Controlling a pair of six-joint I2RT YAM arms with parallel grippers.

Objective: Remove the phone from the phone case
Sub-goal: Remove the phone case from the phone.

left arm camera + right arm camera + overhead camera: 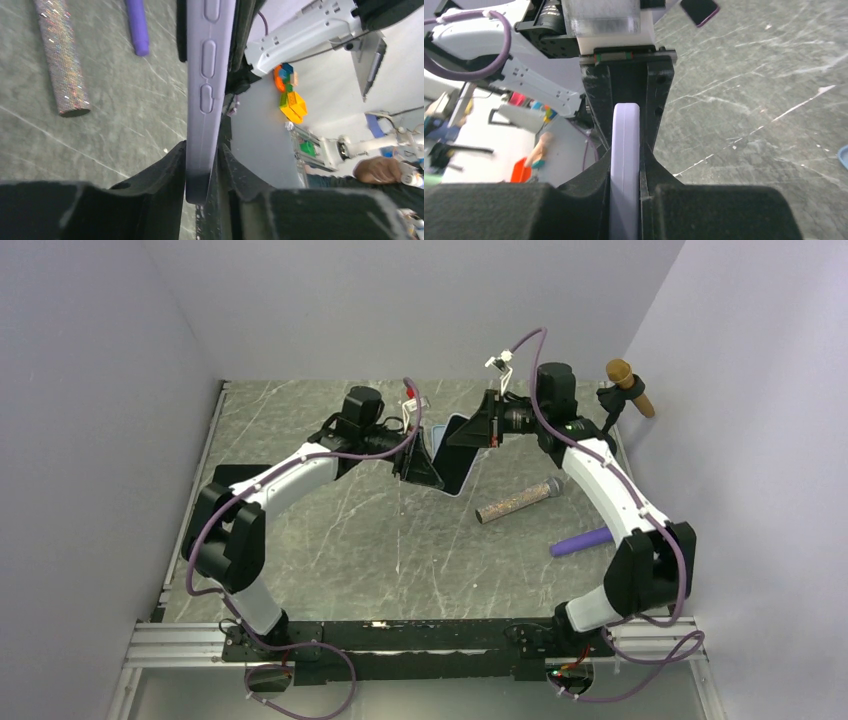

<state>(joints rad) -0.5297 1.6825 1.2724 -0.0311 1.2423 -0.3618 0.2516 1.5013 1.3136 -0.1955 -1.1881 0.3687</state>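
Grey marbled tabletop [340, 540], boxed by pale walls at 9, 12 and 3 o'clock, with both arms meeting over its far middle. My left gripper [202, 172] is opening around one end of the lilac phone case [205, 80], pads by the two broad faces, so I look straight along its buttoned side edge. My right gripper [625, 172] pinches the opposite end by the same faces; from its camera the left fingers sit at 12 o'clock, just past the case.

The case is on edge and appears held clear of the table. Its long axis runs along the line between the two grips, with the left at roughly 8 o'clock of it and the right at 2 o'clock in the overhead view. The phone [458, 468] shows there as a dark face inside the light rim. I judge it seated, though I cannot tell whether any corner has lifted.

Neither arm is nearer, since both are at it. The next move turns on that shared axis, I think: the right grip anchors while the left lets go and backs away.

Outward, a glitter microphone [520, 500] lies near at 4 o'clock, with a purple cylinder [580, 540] beyond it. There is open room toward 6 and 7 o'clock, and the back wall is close at 12.
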